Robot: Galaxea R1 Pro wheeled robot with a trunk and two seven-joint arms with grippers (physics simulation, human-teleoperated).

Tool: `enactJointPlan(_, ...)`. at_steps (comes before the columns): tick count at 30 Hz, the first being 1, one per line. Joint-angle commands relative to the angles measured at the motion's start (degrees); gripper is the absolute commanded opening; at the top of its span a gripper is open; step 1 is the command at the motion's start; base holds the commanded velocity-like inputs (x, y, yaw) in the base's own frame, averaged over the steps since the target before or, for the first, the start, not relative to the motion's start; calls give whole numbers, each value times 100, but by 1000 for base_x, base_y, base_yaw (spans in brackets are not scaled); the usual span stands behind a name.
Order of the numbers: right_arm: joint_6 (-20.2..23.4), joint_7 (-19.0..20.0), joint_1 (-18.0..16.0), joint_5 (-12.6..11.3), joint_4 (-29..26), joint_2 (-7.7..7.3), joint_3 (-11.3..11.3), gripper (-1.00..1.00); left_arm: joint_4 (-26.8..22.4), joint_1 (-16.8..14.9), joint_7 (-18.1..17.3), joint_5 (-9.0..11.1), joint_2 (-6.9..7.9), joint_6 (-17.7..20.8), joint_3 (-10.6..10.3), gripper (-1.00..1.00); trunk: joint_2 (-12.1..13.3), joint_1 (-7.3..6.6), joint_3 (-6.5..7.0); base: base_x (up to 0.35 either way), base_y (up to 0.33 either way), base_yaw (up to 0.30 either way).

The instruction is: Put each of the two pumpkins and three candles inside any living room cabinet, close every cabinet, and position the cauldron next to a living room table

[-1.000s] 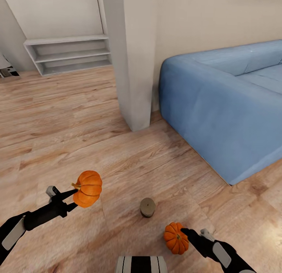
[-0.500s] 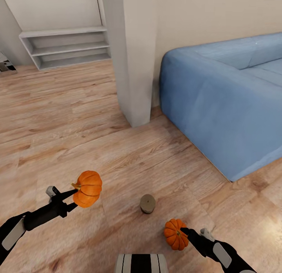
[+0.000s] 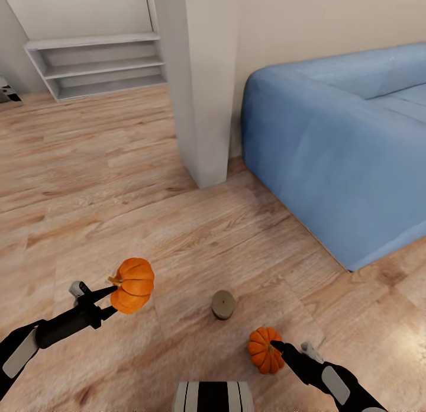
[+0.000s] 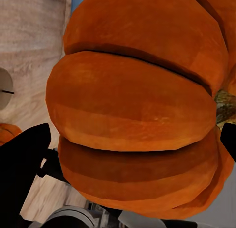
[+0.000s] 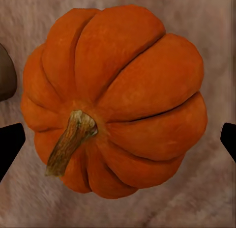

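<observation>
A ribbed orange pumpkin [image 3: 264, 350] with a tan stem lay on the wood floor [image 3: 89, 181], the right end effector [image 3: 277, 347] spread around it. A stubby tan candle [image 3: 223, 304] stood just beyond. The left end effector [image 3: 111, 299], arm reaching forward, was clamped on a second pumpkin [image 3: 133, 284] held aloft. Farther off stood a blue sofa [image 3: 331, 157] and shelves [image 3: 97, 66].

No readable text, labels, brands, numbers or signs on anything.

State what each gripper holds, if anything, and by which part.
Left gripper holds a pumpkin by its ribbed sides. Right gripper straddles the floor pumpkin, fingers apart; no hold.
</observation>
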Motion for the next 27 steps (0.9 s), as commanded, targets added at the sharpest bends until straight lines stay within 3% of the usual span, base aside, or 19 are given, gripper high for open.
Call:
enactJointPlan(1, 48, 11, -2, -23, -4, 3, -39, 100, 2, -4, -7, 36, 6, 50, -23, -100, -3, 1, -27, 0, 0, 0)
enactJointPlan(7, 47, 12, -2, -19, -4, 3, -39, 100, 2, -4, -7, 36, 6, 50, -28, -100, -6, 6, -71, 0, 0, 0)
enactJointPlan(19, 47, 20, -2, -1, -10, -6, -39, 100, 10, -4, -7, 36, 6, 50, -27, -100, -19, 32, -292, 0, 0, 0)
enactJointPlan(27, 47, 21, -2, 4, -21, -6, -39, 100, 11, -4, -7, 39, 6, 50, -24, -100, -19, 32, -292, 0, 0, 0)
